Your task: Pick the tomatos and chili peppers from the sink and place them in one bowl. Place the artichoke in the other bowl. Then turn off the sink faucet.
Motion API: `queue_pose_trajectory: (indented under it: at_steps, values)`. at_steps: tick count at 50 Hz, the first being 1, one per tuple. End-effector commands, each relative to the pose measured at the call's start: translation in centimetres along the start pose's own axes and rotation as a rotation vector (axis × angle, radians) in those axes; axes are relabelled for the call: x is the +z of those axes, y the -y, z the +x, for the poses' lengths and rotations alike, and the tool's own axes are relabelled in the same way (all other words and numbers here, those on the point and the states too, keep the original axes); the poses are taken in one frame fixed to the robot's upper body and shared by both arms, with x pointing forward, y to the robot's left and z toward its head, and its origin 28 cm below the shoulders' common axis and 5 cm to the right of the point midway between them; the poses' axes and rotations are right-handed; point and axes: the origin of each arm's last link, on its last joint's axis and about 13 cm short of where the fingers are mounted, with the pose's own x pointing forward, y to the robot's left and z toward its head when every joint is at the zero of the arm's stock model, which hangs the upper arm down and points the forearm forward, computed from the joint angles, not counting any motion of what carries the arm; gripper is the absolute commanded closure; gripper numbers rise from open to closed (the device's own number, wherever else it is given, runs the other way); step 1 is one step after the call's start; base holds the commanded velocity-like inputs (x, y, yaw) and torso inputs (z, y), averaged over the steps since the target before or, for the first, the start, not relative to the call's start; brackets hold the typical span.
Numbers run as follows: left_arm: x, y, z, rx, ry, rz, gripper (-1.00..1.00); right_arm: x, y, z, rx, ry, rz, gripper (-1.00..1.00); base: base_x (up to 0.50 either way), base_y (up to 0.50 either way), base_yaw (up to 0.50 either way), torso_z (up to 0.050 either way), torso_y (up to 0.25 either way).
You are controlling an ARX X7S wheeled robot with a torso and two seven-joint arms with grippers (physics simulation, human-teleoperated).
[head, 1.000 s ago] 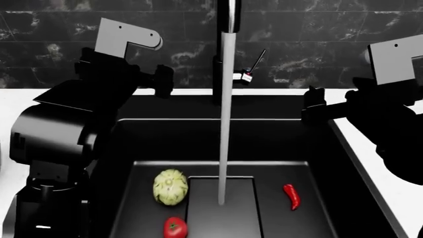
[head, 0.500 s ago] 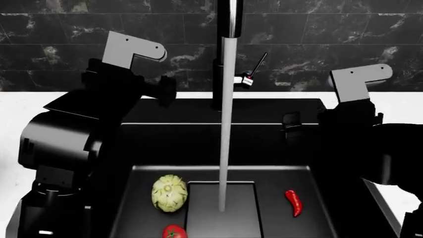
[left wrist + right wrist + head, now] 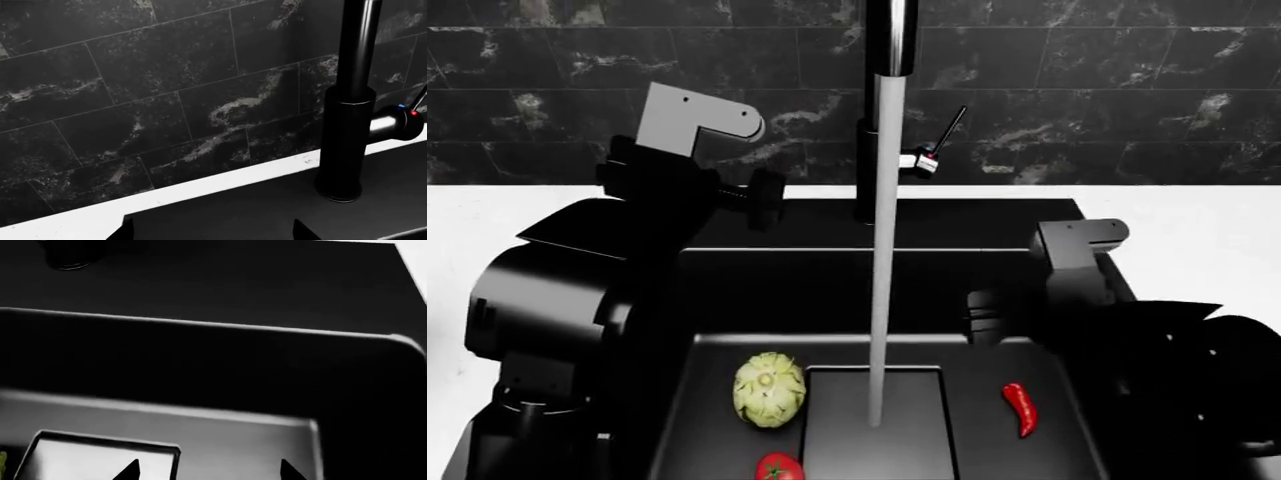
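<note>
Tap (image 3: pixel 888 110) running, both arms over the sink (image 3: pixel 868 300).
Right gripper (image 3: pixel 208 471) wide above the chili (image 3: pixel 1020 408); left gripper (image 3: pixel 210 231) wide too.

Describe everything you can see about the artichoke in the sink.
The artichoke is a pale yellow-green globe of overlapping leaves. It lies on the black sink floor, beside the recessed panel's edge on the robot's left, with a tomato just nearer the robot. The water stream misses it, and neither gripper touches it.

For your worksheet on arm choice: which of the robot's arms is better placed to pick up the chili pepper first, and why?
Right. Its gripper hangs low inside the sink, near the chili pepper; the left gripper sits up by the faucet.
</note>
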Motion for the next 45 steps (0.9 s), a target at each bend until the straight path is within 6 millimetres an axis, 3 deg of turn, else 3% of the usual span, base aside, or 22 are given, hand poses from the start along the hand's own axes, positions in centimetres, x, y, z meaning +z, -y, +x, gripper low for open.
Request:
queue_pose_trajectory:
  at_steps: [1,21,33,45]
  values:
    - [0.1,0.1,-0.5,-0.019,0.023,-0.005,-1.00,-2.4,0.6,2.8,0.005,-0.061,0.029,-1.00,0.00,0.00,0.00,0.000,0.000]
    - [0.2,0.1,-0.6,-0.021,0.025,-0.004,-1.00,-7.1,0.9,5.7,-0.052,-0.136,0.032,-1.00,0.00,0.00,0.00,0.000,0.000]
    - [0.1,0.1,-0.7,-0.024,0.025,-0.004,-1.00,-7.6,1.5,3.7,-0.075,-0.210,-0.002,-1.00,0.00,0.00,0.00,0.000,0.000]
    - [-0.3,0.1,-0.6,-0.025,0.017,-0.004,-1.00,-9.0,1.9,6.3,-0.081,-0.219,0.020,-1.00,0.00,0.00,0.00,0.000,0.000]
